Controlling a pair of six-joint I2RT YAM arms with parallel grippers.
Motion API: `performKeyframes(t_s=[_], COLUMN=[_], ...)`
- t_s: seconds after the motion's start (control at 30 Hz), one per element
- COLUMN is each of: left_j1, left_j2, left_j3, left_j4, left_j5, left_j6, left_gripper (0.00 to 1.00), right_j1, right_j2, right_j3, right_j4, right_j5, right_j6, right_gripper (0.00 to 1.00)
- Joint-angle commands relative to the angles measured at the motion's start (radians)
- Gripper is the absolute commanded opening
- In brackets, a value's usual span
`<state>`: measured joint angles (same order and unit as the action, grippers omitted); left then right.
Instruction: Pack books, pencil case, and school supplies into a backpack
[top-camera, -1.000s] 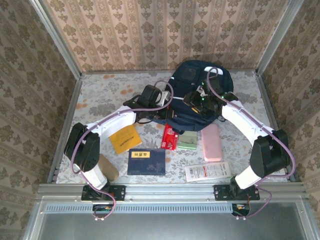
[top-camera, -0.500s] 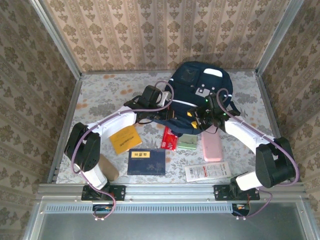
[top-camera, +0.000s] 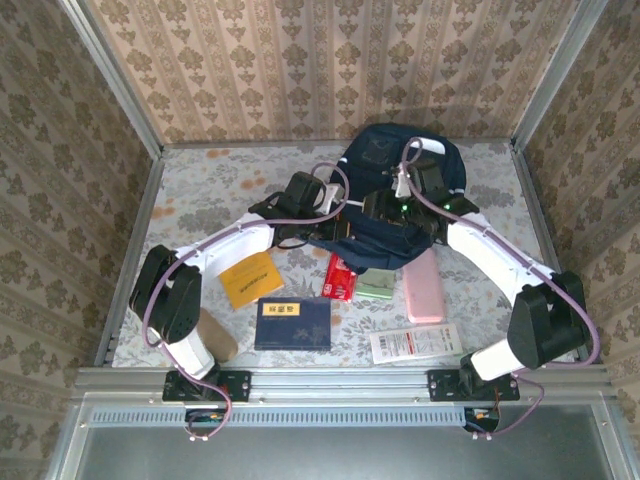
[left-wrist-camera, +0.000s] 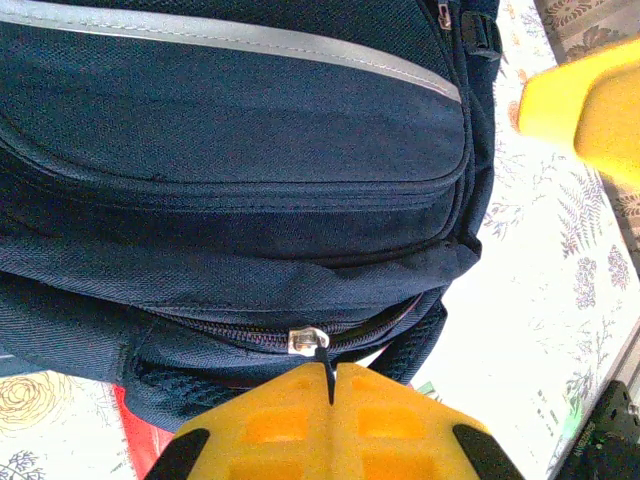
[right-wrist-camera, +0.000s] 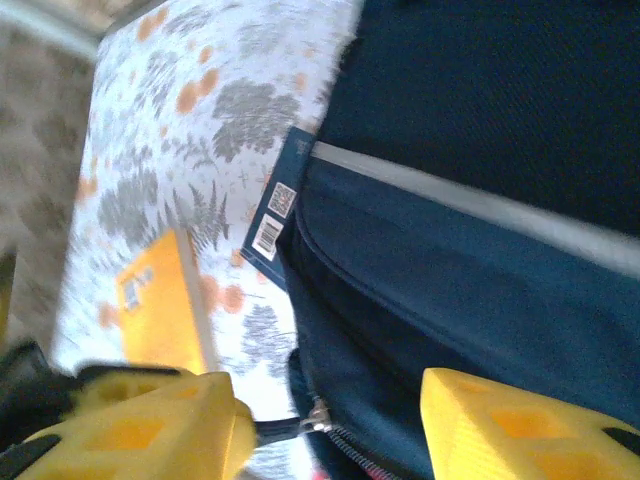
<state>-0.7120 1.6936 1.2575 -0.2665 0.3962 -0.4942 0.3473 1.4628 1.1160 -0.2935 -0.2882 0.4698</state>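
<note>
At the far middle of the worktop (top-camera: 210, 180) the backpack (top-camera: 385, 150) lies flat, zip edge toward the arms. The left pincer (left-wrist-camera: 328, 392) is clenched on the black pull tab (left-wrist-camera: 324, 362) of the slider (left-wrist-camera: 304, 340). The right pincer (right-wrist-camera: 322, 400) stands released, a finger either side of the zip seam, grasping nothing I can make out.

The step in hand looks like opening the main pocket. To do it well, the left should draw the tab along the curve of the track, not straight off it, while the right pins the fabric near the slider so the backpack does not drag.

The yellow book (top-camera: 249, 277), blue book (top-camera: 292, 322), red packet (top-camera: 340, 275), green packet (top-camera: 377, 283), pink case (top-camera: 423, 285) and white packet (top-camera: 415, 343) lie on the worktop, unpacked.

The top view gives that layout but hides the grip under the arms; the left wrist view shows it plainly. The right wrist view adds a barcoded blue corner (right-wrist-camera: 272, 215) under the backpack's edge, possibly the small book, though blur leaves that unsure.
</note>
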Motion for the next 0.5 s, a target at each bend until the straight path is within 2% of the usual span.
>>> performKeyframes(t_s=[0.0, 0.1, 0.2, 0.33, 0.47], left_j1=[0.011, 0.019, 0.019, 0.019, 0.019], left_j2=[-0.024, -0.022, -0.016, -0.011, -0.010], left_j3=[-0.027, -0.035, -0.036, -0.034, -0.045], left_j4=[0.073, 0.091, 0.100, 0.108, 0.120], left_j5=[0.043, 0.064, 0.075, 0.082, 0.085], left_j6=[-0.002, -0.017, -0.021, -0.023, -0.025], left_gripper=[0.00, 0.00, 0.00, 0.00, 0.00], right_j1=[0.011, -0.003, -0.006, -0.004, 0.001], right_j2=[-0.126, -0.145, -0.142, -0.095, -0.011], right_j3=[-0.162, -0.203, -0.232, -0.210, -0.182], right_j4=[0.116, 0.100, 0.109, 0.093, 0.082], right_j5=[-0.002, -0.131, -0.212, -0.207, -0.110], right_j6=[-0.537, -0.740, -0.827, -0.868, -0.870], right_gripper=[0.57, 0.57, 0.57, 0.64, 0.77])
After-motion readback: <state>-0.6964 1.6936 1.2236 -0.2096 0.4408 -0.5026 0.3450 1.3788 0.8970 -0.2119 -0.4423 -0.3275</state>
